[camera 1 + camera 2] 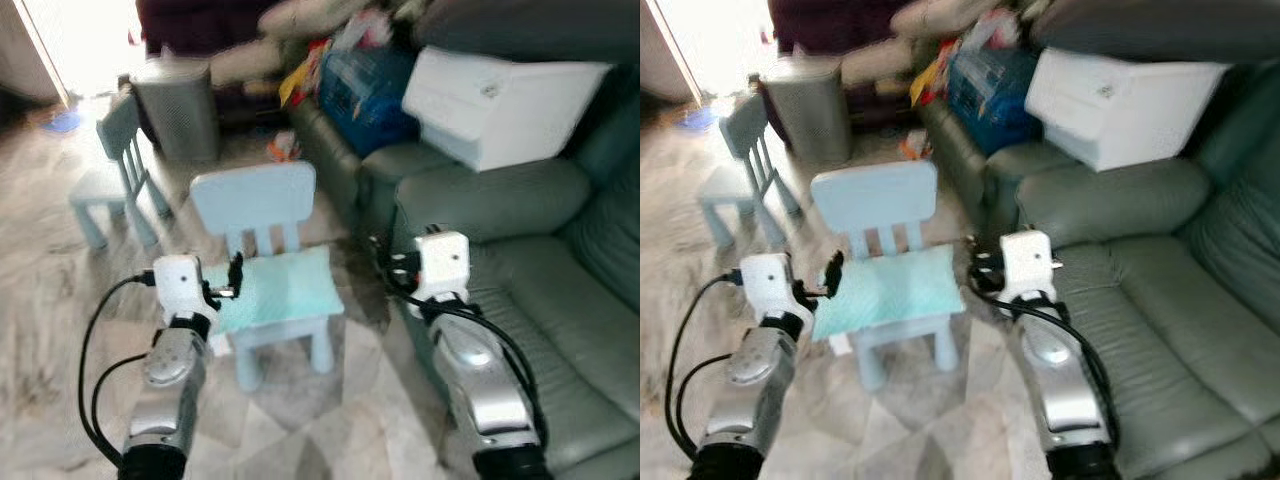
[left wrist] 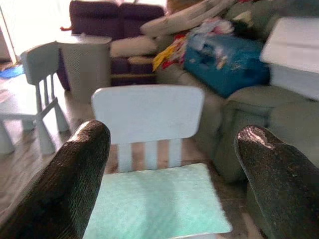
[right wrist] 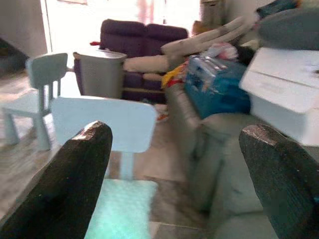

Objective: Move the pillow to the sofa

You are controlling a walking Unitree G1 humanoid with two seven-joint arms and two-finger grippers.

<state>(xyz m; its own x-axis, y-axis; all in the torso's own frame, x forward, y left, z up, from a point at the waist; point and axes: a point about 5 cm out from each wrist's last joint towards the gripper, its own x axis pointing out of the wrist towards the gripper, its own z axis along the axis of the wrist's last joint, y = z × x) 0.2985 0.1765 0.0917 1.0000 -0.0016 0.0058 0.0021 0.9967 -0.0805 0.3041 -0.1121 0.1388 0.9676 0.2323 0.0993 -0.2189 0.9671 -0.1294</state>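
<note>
The thin mint-green pillow (image 1: 283, 287) lies flat on the small blue chair (image 1: 255, 200), just ahead of the left gripper (image 2: 169, 179), whose fingers gape released. The right gripper (image 3: 174, 184), likewise spread and empty, hovers beside the grey-green sofa (image 1: 520, 200). Everything is motion-blurred.

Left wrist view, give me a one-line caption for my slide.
Open left gripper facing a mint-green pillow on a small pale-blue chair, beside the grey-green sofa.

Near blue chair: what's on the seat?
A flat mint-green pillow covers most of the chair seat. The seat surface beneath it is hidden. Both grippers, left and right, hover open nearby.
</note>
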